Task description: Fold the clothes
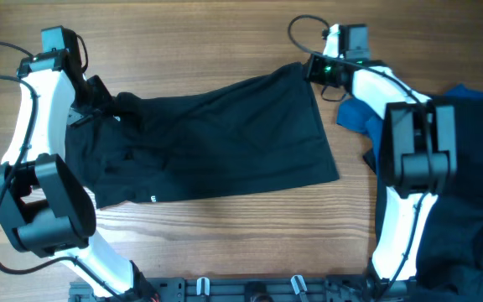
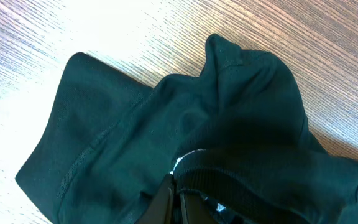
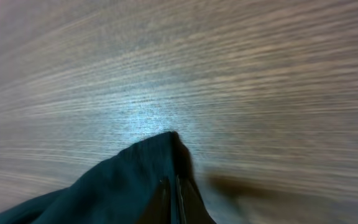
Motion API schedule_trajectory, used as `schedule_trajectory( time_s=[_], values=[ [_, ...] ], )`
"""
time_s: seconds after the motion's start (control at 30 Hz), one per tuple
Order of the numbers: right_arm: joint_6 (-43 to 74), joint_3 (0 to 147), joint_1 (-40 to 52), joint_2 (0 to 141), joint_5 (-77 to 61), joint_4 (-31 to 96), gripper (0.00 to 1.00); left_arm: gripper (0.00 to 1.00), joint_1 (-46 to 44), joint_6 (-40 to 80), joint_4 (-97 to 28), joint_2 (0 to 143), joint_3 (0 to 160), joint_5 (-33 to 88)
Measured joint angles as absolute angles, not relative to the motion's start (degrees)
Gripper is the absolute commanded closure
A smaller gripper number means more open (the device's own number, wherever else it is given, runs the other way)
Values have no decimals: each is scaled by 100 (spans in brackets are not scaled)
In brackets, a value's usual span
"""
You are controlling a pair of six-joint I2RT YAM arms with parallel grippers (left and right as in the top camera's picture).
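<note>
**Both hands gripped the black shirt at its far corners**

The black shirt (image 1: pixel 208 138) lay spread across the middle of the wooden table (image 1: pixel 250 243), mostly flat, its long lower edge towards the robot and a small white print (image 1: pixel 153 199) showing on that edge. The left hand (image 1: pixel 111 109) was at the shirt's far left end, where the cloth was bunched up. In the left wrist view its fingers (image 2: pixel 166 202) were closed into the gathered fabric (image 2: pixel 185 118), with a white label (image 2: pixel 185 160) showing just above them. The right hand (image 1: pixel 313 69) sat at the far right corner. Seen from its own wrist, the right hand (image 3: pixel 174 193) was pinched tight on the very tip of the cloth (image 3: pixel 123 183), which rose slightly off the table (image 3: pixel 166 62). To the right, apart from the shirt, lay a blue garment (image 1: pixel 360 113) beside a heap of dark clothes (image 1: pixel 476 176).
</note>
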State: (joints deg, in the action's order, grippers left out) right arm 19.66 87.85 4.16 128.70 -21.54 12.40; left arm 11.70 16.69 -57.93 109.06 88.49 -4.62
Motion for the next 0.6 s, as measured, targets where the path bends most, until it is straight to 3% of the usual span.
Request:
schedule_trajectory(
  time_s=[0.2, 0.27, 0.33, 0.43, 0.6],
  values=[
    [1920, 8779, -25, 12022, -2397, 2099, 96, 96, 1170, 1669, -6071, 10906, 8849, -462],
    [1789, 8779, -91, 11990, -2512, 2300, 85, 96, 1170, 1669, -6160, 10906, 8849, -462],
    [1584, 8777, -78, 11990, -2624, 2335, 62, 96, 1170, 1669, -6176, 10906, 8849, -462],
    [1494, 8777, 139, 11990, -2445, 2333, 40, 96, 1170, 1669, -6178, 10906, 8849, -440],
    [1514, 8772, 996, 11990, -1044, 1894, 37, 96, 1170, 1669, -6178, 10906, 8849, -438]
  ],
)
